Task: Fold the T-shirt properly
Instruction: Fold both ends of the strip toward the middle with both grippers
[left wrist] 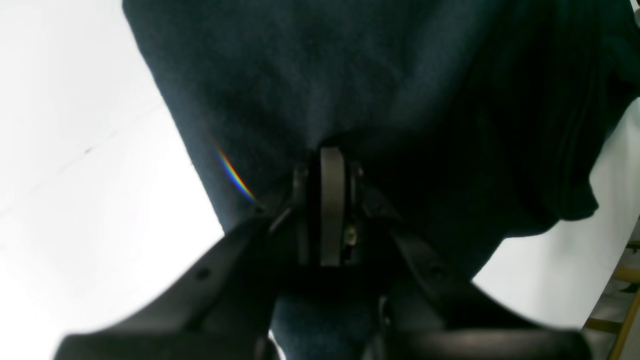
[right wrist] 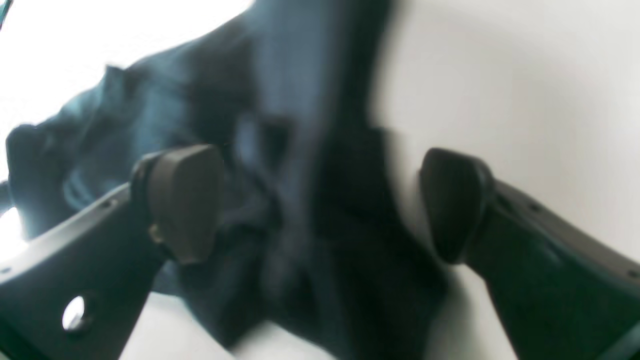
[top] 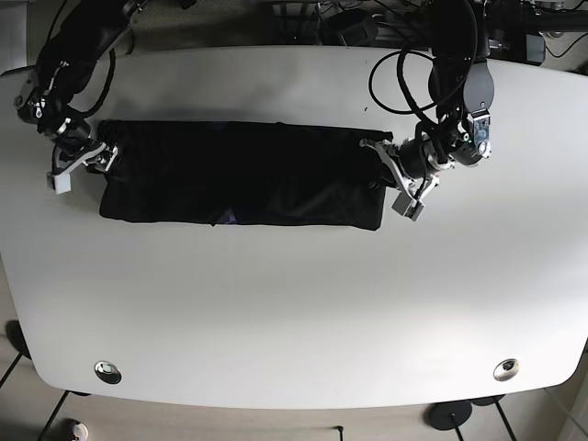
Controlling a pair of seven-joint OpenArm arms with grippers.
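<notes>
A dark navy T-shirt (top: 239, 175) lies on the white table (top: 294, 312), folded into a long band running left to right. My left gripper (top: 386, 170) is at the band's right end. In the left wrist view it (left wrist: 332, 155) is shut, pinching the T-shirt (left wrist: 300, 75), which lies on the table around the fingers. My right gripper (top: 87, 161) is at the band's left end. In the blurred right wrist view it (right wrist: 320, 200) is open, with the fingers (right wrist: 185, 200) spread on either side of the bunched T-shirt (right wrist: 280, 125).
Cables and arm bases (top: 432, 28) crowd the table's far edge. Two round metal fittings (top: 107, 370) sit near the front corners. Bare white tabletop (left wrist: 75, 150) shows left of the cloth. A wooden frame (left wrist: 625, 300) stands beyond the table edge.
</notes>
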